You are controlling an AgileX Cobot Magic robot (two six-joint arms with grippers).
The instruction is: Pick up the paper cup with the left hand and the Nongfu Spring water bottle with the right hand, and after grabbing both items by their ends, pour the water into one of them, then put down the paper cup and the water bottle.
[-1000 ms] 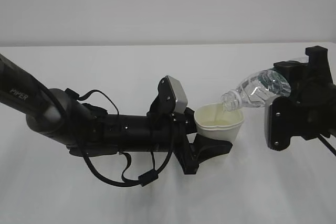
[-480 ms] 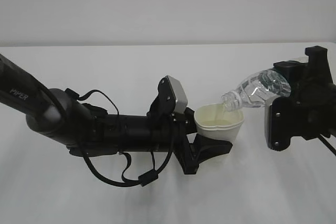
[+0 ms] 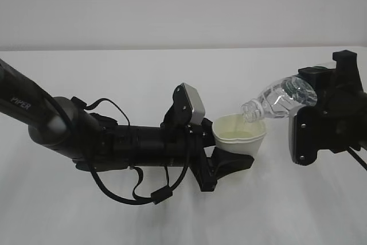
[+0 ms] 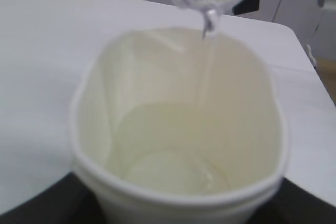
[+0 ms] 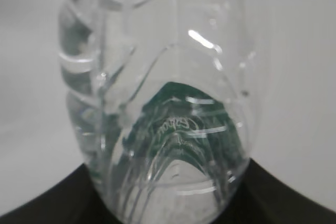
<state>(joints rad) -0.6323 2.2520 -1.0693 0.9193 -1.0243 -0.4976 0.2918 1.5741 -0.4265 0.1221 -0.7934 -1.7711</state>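
Midway above the white tabletop (image 3: 172,222), water (image 4: 207,72) streams from bottle into cup.
Left end effector (image 3: 226,156) clamps the squeezed paper cup (image 3: 238,134); right end effector (image 3: 321,110) clasps the tilted Nongfu Spring water bottle (image 3: 281,98) by its base.

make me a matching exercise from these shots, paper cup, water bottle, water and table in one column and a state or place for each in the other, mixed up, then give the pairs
Column one
1. paper cup
2. water bottle
3. water
4. table

Column two
A. tipped over, neck down over the cup's rim, held by the right gripper
B. white and bare behind both arms
C. held upright off the table by the left gripper
D. falling in a thin stream and pooling in the cup's bottom

Pairs: 1-C, 2-A, 3-D, 4-B
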